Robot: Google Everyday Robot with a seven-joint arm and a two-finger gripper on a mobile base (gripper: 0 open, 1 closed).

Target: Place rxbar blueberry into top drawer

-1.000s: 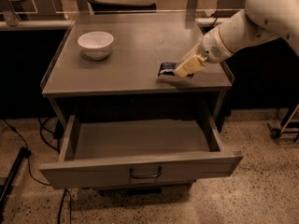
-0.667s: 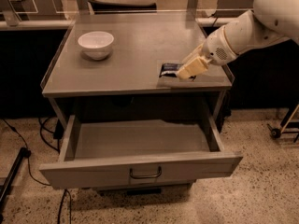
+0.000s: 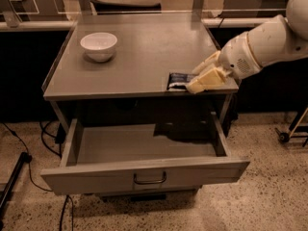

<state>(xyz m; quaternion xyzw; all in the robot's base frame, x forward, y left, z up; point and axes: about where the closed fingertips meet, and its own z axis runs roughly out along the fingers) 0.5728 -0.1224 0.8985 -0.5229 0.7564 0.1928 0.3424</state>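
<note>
Camera view: gripper at front-right edge of desk, fingers shut, tips gripping R end of rxbar blueberry, held above desk. Top drawer open below. White bowl rear-left

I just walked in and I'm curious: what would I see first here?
A big white arm reaches in from the right, with its tool at the dark blue bar near the front right edge of the table. Below, the grey drawer is pulled wide open. A white bowl sits at the table's back left.
</note>
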